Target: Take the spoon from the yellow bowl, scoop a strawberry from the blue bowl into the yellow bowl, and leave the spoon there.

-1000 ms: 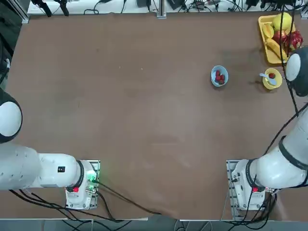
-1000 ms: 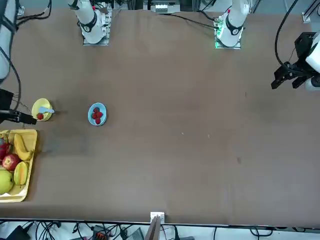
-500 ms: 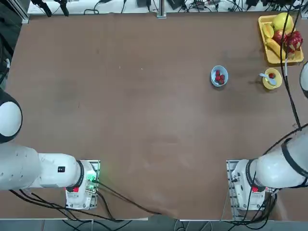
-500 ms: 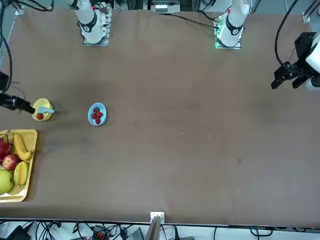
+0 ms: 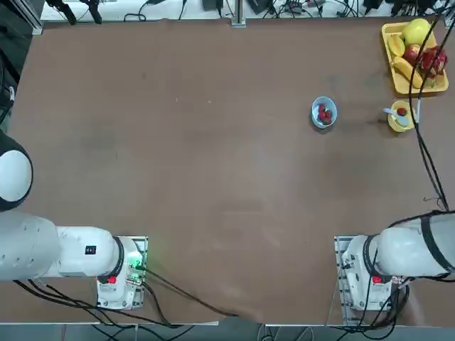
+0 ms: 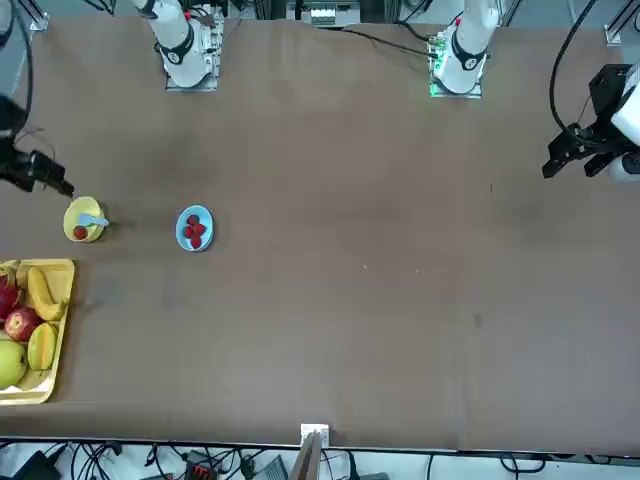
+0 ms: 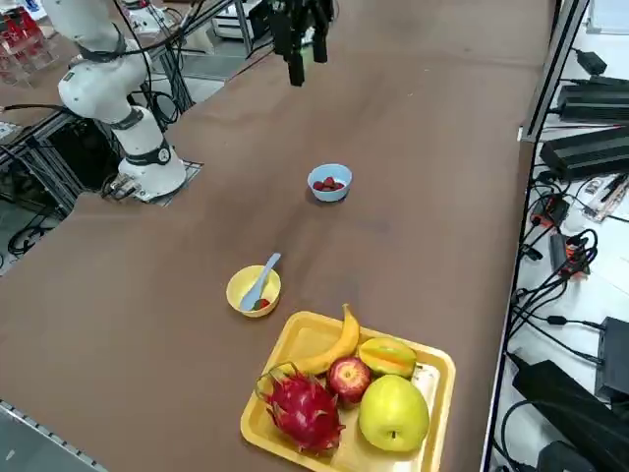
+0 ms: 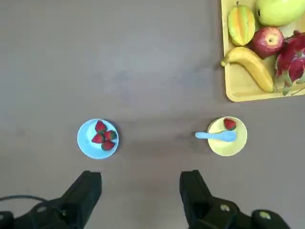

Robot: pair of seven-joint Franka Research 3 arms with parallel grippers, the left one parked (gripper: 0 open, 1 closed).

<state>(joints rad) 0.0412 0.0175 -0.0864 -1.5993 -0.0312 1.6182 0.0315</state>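
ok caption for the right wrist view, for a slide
Open claw above the table, spoon and a strawberry in the yellow bowl, four in the blue bowl.

In the top view the right pincer is cut off by the picture's right edge, and only cables are seen crossing the fruit tray [image 5: 398, 84] there. In the front view the pincer [image 6: 45, 176] is partly cut by the left edge, but its fingers can be made out. The spoon [image 7: 259, 283] bowl is visible inside the yellow bowl [image 7: 239, 288] in the right side view.
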